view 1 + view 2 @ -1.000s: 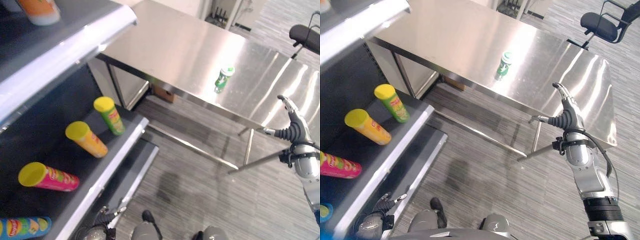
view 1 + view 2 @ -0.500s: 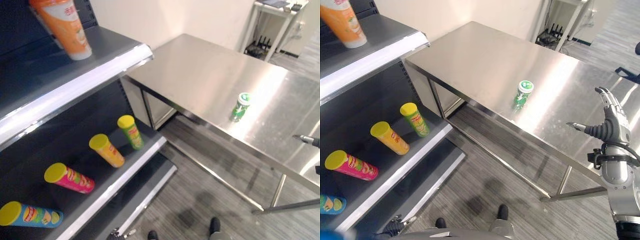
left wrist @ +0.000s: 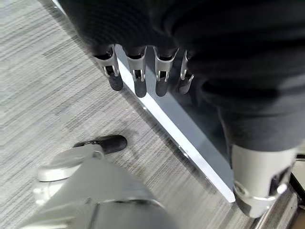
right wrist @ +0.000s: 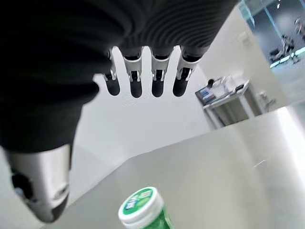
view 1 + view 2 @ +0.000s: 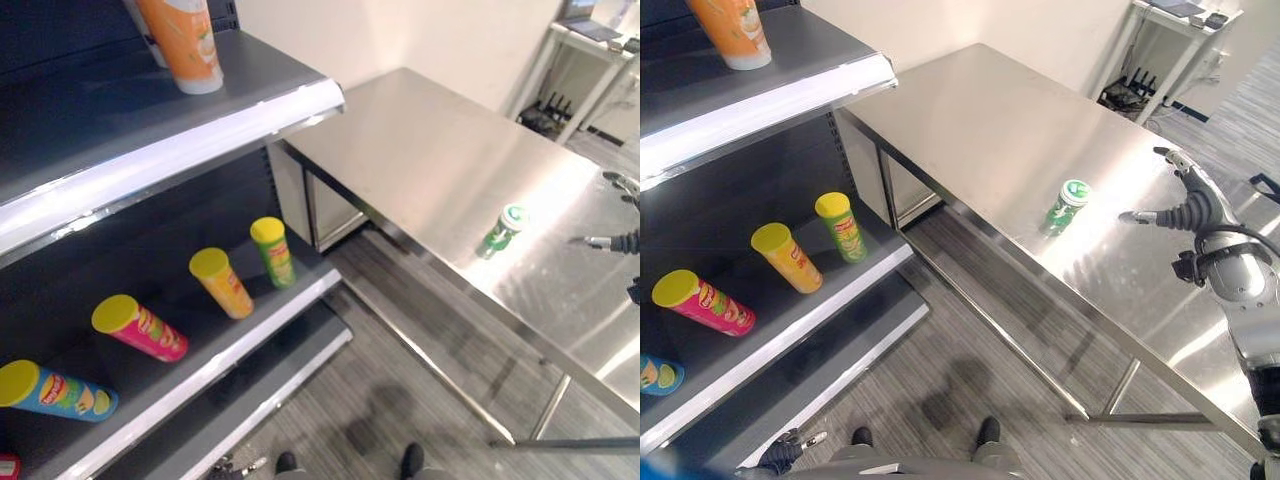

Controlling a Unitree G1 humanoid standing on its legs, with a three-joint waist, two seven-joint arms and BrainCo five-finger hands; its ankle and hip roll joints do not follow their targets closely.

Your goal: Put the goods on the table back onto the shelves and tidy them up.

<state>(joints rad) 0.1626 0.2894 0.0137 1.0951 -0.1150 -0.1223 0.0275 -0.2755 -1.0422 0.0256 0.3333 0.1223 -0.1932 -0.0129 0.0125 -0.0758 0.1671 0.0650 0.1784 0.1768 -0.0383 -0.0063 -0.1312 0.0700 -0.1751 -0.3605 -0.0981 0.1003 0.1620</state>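
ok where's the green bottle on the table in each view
Left eye view: green bottle stands upright on the steel table, beside the right hand.
Right eye view: mid-table, apart from that hand.
Right wrist view: just past the open fingers.
Left wrist view: floor and shelf edge instead.
Shared landmark: its white cap.

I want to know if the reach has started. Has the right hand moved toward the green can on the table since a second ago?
Yes. The right hand, open, now hangs over the table beside the green can; earlier it was past the table's near edge.
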